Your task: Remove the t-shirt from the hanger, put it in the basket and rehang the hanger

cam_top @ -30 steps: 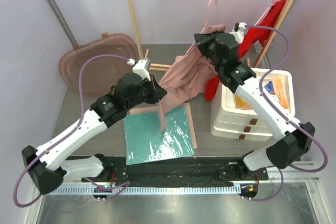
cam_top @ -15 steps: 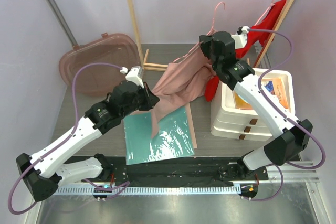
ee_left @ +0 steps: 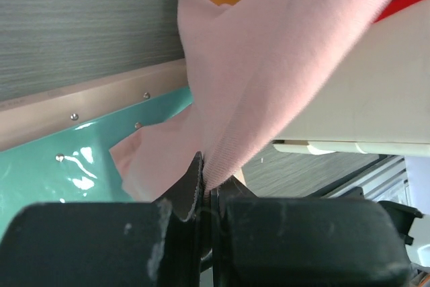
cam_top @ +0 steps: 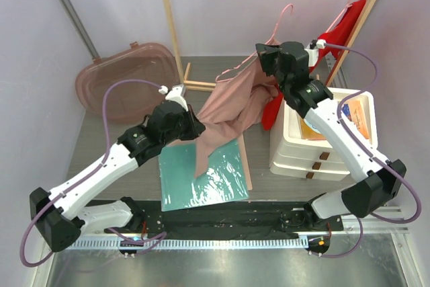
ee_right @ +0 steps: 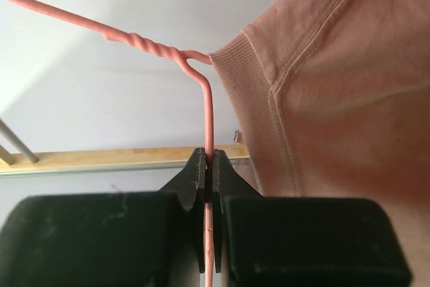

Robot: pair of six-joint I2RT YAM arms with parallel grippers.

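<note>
Right gripper (ee_right: 209, 160) clenched on hanger (ee_right: 207, 109) wire, shifted slightly right since 0.5 s ago. Left gripper (ee_left: 205, 183) pinching t-shirt (cam_top: 236, 102) fabric, moved lower. T-shirt still partly on hanger, stretched between arms, tail over teal mat (cam_top: 218, 176).

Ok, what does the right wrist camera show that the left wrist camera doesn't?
Only the right wrist view: the pink wire hanger with its twisted neck, pinched in the right gripper. It also shows the ribbed collar and a wooden rail behind. Only the left wrist view: the left gripper shut on a fold of cloth, above the teal mat, with the white drawers beyond. Both show the pink t-shirt.
</note>
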